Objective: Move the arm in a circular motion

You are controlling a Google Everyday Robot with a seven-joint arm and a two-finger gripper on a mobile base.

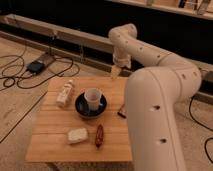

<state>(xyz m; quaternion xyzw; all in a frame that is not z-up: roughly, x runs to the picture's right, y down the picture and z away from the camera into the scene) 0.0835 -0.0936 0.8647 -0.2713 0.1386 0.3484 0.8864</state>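
Directly beneath arm (pixel 150 56), claw (pixel 116 73) by table (pixel 54 134)

Cream arm (pixel 155 115) fills right of view: thick near seg. rises from btm, bends at elbow upper right, fwd seg. runs left to a high joint. Wrist drops from there w/ gripper (pixel 116 73) at its end, pointing down, approx. top-centre.
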